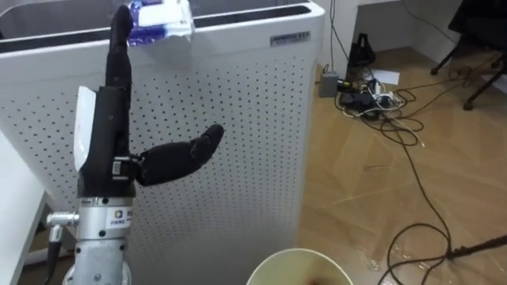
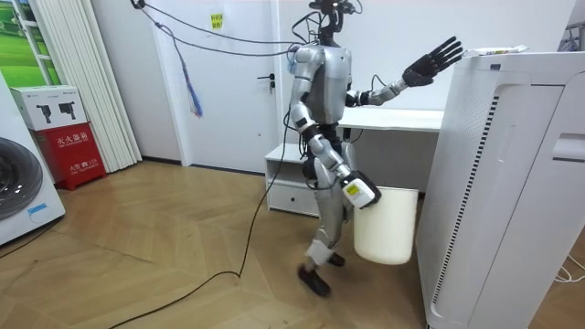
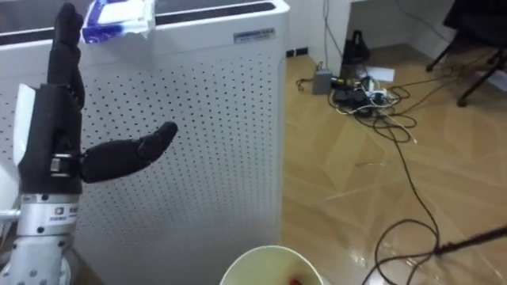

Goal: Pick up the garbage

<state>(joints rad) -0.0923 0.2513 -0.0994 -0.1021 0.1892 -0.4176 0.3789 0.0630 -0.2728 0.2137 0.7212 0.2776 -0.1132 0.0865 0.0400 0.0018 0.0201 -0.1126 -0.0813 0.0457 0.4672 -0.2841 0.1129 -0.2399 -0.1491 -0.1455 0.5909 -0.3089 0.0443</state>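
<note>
A crumpled blue-and-white packet [image 1: 162, 20] lies on the top edge of a tall white perforated air purifier [image 1: 238, 119]. My left hand [image 1: 107, 134] is raised upright in front of the purifier, open. Its fingertips reach the packet's left end and the thumb sticks out to the right. In the room view I stand facing the purifier [image 2: 512, 183] with the left hand [image 2: 431, 62] stretched toward the packet [image 2: 498, 51]. My right hand [image 2: 361, 192] hangs low at the rim of a white bin [image 2: 384, 224]. The bin's round rim [image 1: 299, 267] shows below me.
Tangled cables and a power strip [image 1: 368, 95] lie on the wooden floor to the right. A black cable [image 1: 420, 198] runs across the floor toward me. A white desk [image 2: 402, 119] stands behind me, and a washing machine [image 2: 23, 192] on the room view's left.
</note>
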